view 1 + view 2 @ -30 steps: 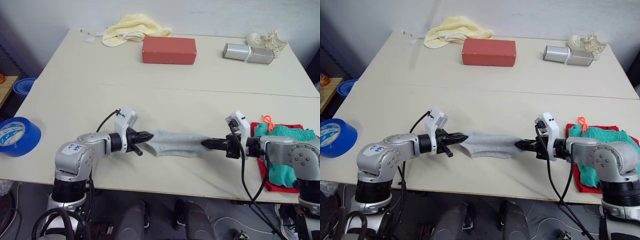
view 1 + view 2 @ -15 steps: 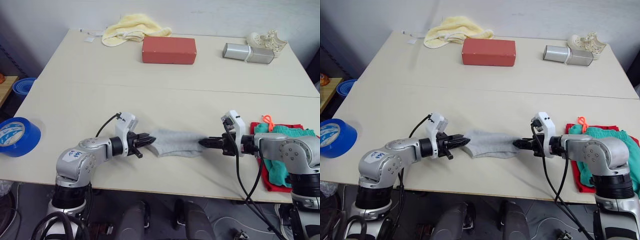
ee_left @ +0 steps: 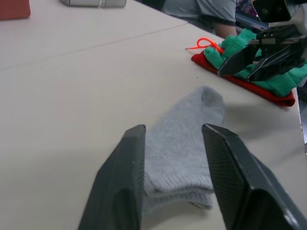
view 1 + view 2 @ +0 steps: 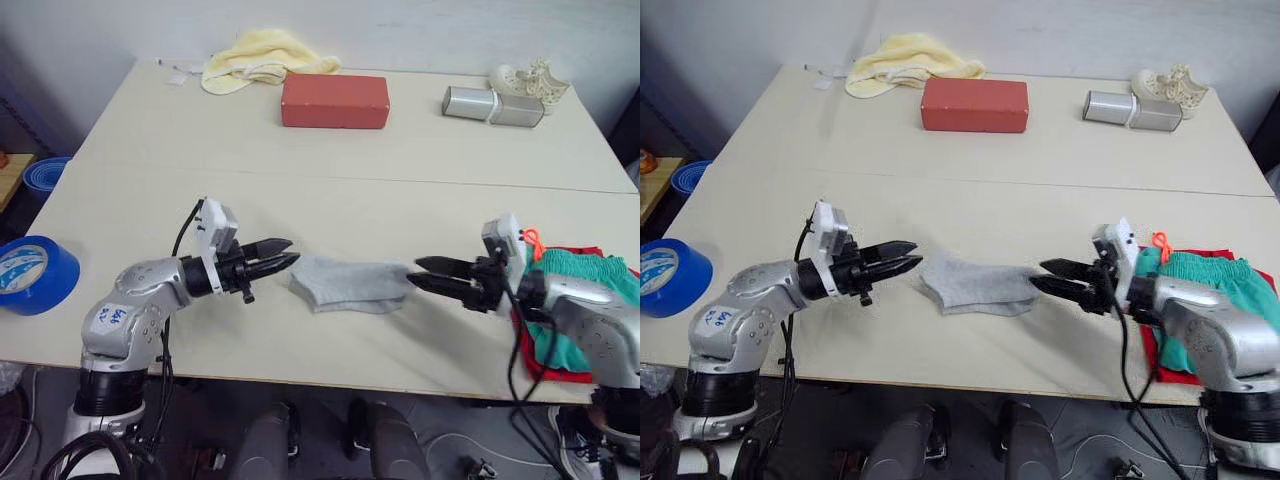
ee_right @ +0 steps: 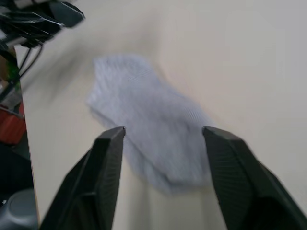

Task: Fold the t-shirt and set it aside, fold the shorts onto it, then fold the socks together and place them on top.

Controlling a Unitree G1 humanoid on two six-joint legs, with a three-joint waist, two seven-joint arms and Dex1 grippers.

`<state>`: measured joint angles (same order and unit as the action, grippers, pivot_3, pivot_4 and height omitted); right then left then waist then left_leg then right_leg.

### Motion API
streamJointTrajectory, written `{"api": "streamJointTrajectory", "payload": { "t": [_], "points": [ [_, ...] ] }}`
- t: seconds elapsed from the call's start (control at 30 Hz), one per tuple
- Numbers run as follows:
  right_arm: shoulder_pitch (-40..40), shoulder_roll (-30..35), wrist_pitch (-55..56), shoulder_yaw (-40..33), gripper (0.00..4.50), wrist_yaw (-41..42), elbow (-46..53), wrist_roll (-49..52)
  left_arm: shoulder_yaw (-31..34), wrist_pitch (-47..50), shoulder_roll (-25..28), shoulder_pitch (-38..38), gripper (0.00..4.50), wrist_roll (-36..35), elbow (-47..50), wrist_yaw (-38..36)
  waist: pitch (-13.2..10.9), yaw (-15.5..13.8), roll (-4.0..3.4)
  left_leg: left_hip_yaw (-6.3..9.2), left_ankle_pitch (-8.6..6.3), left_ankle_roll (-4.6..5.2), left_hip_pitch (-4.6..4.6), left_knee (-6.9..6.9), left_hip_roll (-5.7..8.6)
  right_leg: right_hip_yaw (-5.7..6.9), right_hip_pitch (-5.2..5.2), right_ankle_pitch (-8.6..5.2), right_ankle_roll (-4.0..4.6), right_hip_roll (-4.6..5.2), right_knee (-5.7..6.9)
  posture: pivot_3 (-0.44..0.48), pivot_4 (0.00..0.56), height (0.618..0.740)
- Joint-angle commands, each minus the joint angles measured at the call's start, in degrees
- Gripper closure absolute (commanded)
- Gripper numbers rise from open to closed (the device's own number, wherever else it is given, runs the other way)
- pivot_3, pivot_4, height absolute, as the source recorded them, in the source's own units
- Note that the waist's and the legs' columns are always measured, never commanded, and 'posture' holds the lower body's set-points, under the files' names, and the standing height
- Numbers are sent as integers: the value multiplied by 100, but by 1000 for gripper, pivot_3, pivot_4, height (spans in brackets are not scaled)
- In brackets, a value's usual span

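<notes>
The grey socks [image 4: 350, 283] lie stacked flat on the table near its front edge, between my two grippers. My left gripper [image 4: 292, 251] is open just left of them, apart from the fabric. My right gripper [image 4: 413, 272] is open at their right end, fingertips close to the toe. In the left wrist view my open left gripper [image 3: 173, 129] frames the socks [image 3: 187, 124]. In the right wrist view my open right gripper [image 5: 163, 129] frames the socks [image 5: 148, 127]. The teal shorts [image 4: 585, 275] lie folded on the red t-shirt [image 4: 540, 365] at the front right.
A red brick-shaped block [image 4: 335, 100], a pale yellow cloth [image 4: 262, 55], a silver box [image 4: 492, 105] and a small white object [image 4: 530, 78] line the far edge. A blue tape roll [image 4: 35, 272] sits at the left edge. A person [image 3: 211, 9] is to the right of the table.
Both grippers were shut on the socks' ends; they have let go, opened and risen a little. The socks now rest on the table.
</notes>
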<state>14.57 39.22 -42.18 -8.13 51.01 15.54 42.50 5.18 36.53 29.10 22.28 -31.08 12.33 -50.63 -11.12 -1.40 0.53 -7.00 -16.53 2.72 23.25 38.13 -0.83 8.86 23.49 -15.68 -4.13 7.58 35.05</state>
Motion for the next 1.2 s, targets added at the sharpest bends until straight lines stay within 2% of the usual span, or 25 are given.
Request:
{"api": "streamJointTrajectory", "payload": {
  "t": [0.03, 0.07, 0.13, 0.23, 0.3, 0.43, 0.6, 0.83, 0.97, 1.1, 1.2],
  "points": [
    [171, -418, 1012, 430, 3432, -114, 109, -679, -421, -394, 1, 198, 4131, 281, -227, -180, 0, 3, -1, -1, -1, 0, -1, -1, 1, 0, -2, 0, 0, 0, -2, 0, 150, 740],
    [232, -570, 1359, 702, 3854, -187, 8, -1053, -564, -396, -86, 270, 4467, 392, -383, -76, 0, 4, -1, -5, 0, 0, 1, -1, 2, -1, 2, 0, 0, -1, -2, 0, 150, 740],
    [314, -828, 1731, 1099, 4467, -466, -241, -1647, -762, -469, -362, 362, 4500, 596, -738, 210, 0, 4, -1, -6, 0, 0, 1, -4, 3, 0, 0, 0, -1, -4, 8, 0, 150, 740],
    [226, -1137, 2053, 1466, 4467, -811, -397, -2199, -949, -593, -728, 383, 4500, 963, -1153, 699, 0, -2, -1, -6, 3, 3, 4, -2, 5, 2, 0, 2, -3, -5, 16, 0, 150, 740],
    [107, -1292, 2415, 1621, 4467, -1091, -536, -2634, -1162, -667, -858, 310, 4500, 1127, -1128, 776, 0, 8, -1, -7, 5, 4, 7, -1, 6, 2, 1, 2, -4, -5, 17, 0, 150, 740],
    [-216, -1220, 2788, 1696, 4467, -1266, -753, -3136, -1692, -673, -697, 93, 4500, 1677, -1075, 878, 0, 18, -1, -7, 6, 1, 2, -1, 6, -1, 0, 2, -4, -5, 18, 0, 150, 740],
    [-501, -1222, 2691, 1373, 4467, -1357, -731, -3036, -1745, -677, -464, -164, 4500, 1926, -1107, 946, 4, 19, -5, -4, 6, -3, -11, -3, 2, -6, -5, 1, -2, -1, 3, 0, 150, 740],
    [-880, -1276, 2553, 703, 4467, -1342, -548, -2430, -1498, -1151, -487, -216, 4500, 1756, -1148, 851, 8, 13, -9, -1, 4, -5, -19, -4, 0, -9, -10, 0, -1, 4, 4, 0, 150, 740],
    [-1115, -1242, 2729, 335, 4467, -1131, -389, -2060, -1142, -1594, -489, -243, 4500, 1281, -987, 366, 7, 15, -11, -1, 4, -4, -17, -5, 0, -8, -7, 0, 0, 4, 4, 0, 150, 740],
    [-1174, -1174, 2550, 130, 4467, -804, -18, -1527, -991, -1781, -421, -224, 4500, 703, -856, -522, 3, 15, -17, -1, 4, -2, -7, -5, 0, -6, 0, 0, 0, 4, 3, 0, 150, 740],
    [-1007, -1113, 2473, 190, 4467, -668, 71, -1435, -1034, -1989, -378, -48, 4500, 701, -914, -817, 2, 16, -18, -1, 4, -2, -8, -4, 0, -6, -1, 0, 0, 3, 4, 0, 150, 740]
  ]
}}
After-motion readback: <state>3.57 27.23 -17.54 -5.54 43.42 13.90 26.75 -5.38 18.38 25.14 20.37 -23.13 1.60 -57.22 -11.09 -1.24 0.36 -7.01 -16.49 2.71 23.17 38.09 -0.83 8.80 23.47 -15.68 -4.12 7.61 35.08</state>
